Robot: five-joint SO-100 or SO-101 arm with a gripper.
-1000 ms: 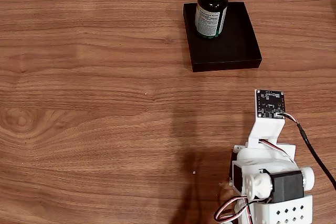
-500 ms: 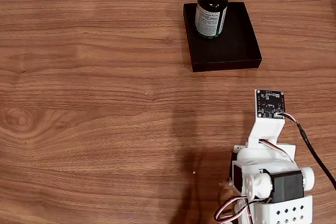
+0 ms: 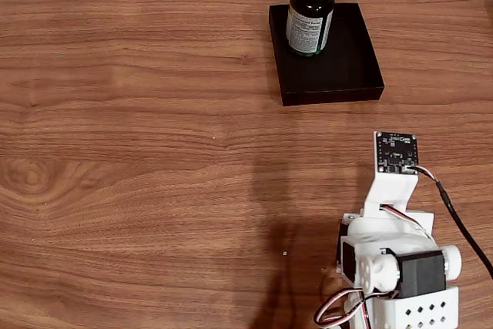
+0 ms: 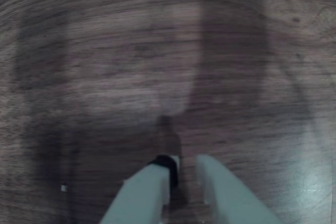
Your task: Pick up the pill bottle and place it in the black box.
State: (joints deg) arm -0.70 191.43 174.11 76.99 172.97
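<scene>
We see the pill bottle (image 3: pixel 310 11) standing upright inside the black box (image 3: pixel 339 67), at its far left corner in the fixed view. The white arm (image 3: pixel 393 267) sits folded at the lower right. In the wrist view, the gripper (image 4: pixel 185 167) hangs just above bare wooden table (image 4: pixel 105 77), fingers (image 4: pixel 142 192) narrowly apart, holding nothing.

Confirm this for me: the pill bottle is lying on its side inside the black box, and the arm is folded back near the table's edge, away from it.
Not quite. In the fixed view the pill bottle stands upright, lid on top, in the black box. The rest holds: the arm sits folded near the table's edge, apart from the box.
</scene>
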